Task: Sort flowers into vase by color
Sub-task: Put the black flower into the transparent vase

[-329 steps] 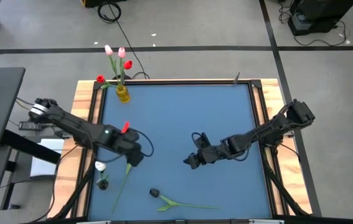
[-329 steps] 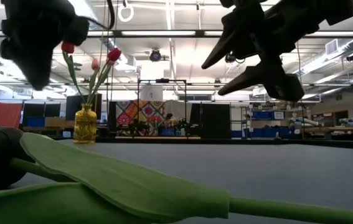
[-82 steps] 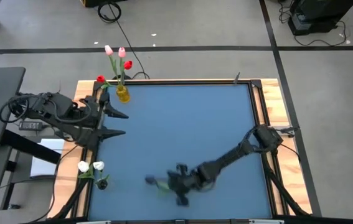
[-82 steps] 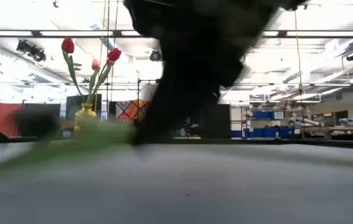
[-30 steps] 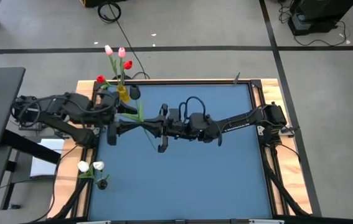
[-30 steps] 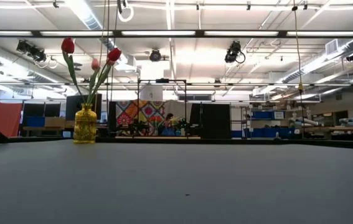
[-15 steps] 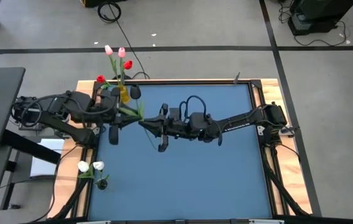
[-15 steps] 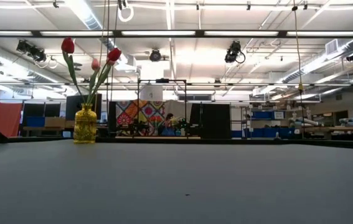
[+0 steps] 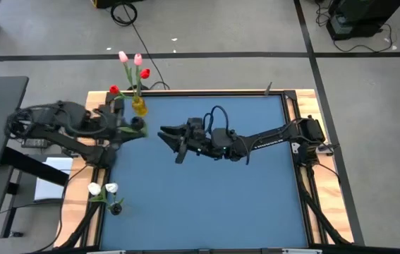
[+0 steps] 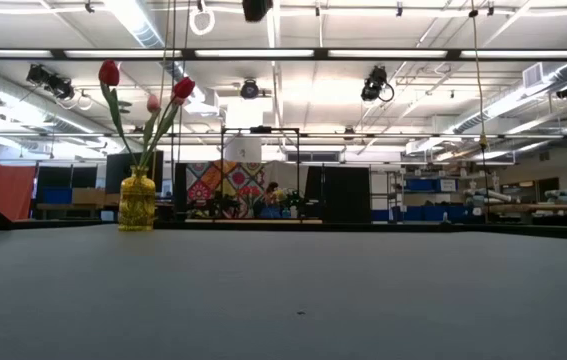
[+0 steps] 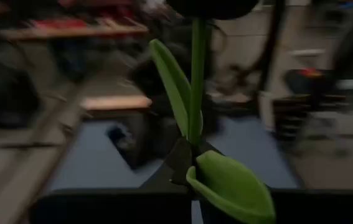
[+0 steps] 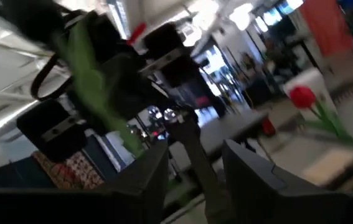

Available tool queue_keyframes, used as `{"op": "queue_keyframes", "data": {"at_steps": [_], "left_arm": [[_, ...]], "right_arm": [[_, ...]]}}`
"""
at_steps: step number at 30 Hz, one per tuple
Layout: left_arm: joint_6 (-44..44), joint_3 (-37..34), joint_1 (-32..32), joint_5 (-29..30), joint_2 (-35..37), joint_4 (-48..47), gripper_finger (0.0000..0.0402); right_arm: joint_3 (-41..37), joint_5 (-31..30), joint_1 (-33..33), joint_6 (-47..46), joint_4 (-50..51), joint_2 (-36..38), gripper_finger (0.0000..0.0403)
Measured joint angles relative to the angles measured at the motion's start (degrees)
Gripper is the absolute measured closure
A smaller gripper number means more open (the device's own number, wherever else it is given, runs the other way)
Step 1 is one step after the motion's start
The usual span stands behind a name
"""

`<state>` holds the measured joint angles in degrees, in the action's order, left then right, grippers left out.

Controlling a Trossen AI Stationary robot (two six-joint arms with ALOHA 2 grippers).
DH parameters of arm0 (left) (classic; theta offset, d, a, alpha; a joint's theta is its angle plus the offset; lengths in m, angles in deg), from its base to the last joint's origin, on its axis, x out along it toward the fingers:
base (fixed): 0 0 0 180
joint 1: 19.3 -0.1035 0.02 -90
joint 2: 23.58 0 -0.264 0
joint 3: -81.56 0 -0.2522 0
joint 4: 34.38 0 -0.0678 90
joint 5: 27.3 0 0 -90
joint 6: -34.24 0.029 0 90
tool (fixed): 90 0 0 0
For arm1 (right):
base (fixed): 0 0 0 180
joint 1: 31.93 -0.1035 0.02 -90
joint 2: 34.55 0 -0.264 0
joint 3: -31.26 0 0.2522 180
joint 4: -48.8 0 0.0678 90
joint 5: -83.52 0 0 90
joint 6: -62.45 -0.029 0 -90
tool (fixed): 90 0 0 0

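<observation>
My left gripper point(image 9: 135, 127) hangs over the table's left edge, shut on a black tulip point(image 11: 196, 74) with a green stem and leaves. Its dark head point(image 11: 210, 6) shows in the left wrist view. My right gripper point(image 9: 168, 141) stands open a little to the right of it, pointing at it, with nothing between its fingers point(image 12: 244, 171). A yellow vase point(image 9: 139, 106) at the far left corner holds red and pink tulips point(image 10: 148, 100). A dark vase point(image 9: 116, 208) at the near left holds white tulips point(image 9: 103, 188). My left gripper pinches the tulip's green stem point(image 11: 193, 134) between its two fingers, just where the lower leaves branch off. The stem runs on past the fingers to the dark head. The flower is lifted clear of the table.
The blue table top point(image 9: 214, 190) lies bare between the arms and the near edge. Wooden rails point(image 9: 101, 113) frame its left and right sides. Cables point(image 9: 217, 116) loop over my right arm. The room beyond shows shelves and lights.
My left gripper has shut on the tulip's stem and my right gripper has opened and let go of it. The left gripper has then carried the flower toward the table's left edge, nearer the yellow vase. The right gripper has also moved up and across the table.
</observation>
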<state>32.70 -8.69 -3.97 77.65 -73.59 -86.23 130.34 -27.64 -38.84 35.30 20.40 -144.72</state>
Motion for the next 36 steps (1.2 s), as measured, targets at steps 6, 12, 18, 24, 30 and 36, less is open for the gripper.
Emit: {"op": "queue_keyframes", "data": {"at_steps": [6, 12, 18, 24, 30, 36], "left_arm": [[-5.2, 0.0, 0.3, -16.5, 9.6, -13.2, 0.0395], [-5.4, 0.1, 0.3, -31.8, 17.1, -22.0, 0.0396], [-5.4, 0.1, 0.3, -44.1, 20.2, -28.4, 0.0396], [-1.7, 0.0, 0.3, -46.8, 19.0, -29.0, 0.0397], [3.0, 0.0, 0.3, -52.1, 14.6, -26.3, 0.0397], [9.3, -2.3, 0.3, -60.0, 11.2, -23.9, 0.0397]], "right_arm": [[0.0, -0.3, -0.3, -9.7, 7.0, 0.0, 0.0244], [0.0, -0.3, -0.5, -12.0, 9.7, 0.0, 0.0245], [0.0, -1.9, 0.0, -12.4, 9.7, 0.0, 0.0245], [0.0, -2.4, 0.7, -12.3, 9.7, 0.0, 0.0245], [0.0, -2.4, 1.5, -11.9, 9.9, 0.0, 0.0245], [0.0, -2.4, 2.0, -12.0, 10.0, 0.0, 0.0245]]}}
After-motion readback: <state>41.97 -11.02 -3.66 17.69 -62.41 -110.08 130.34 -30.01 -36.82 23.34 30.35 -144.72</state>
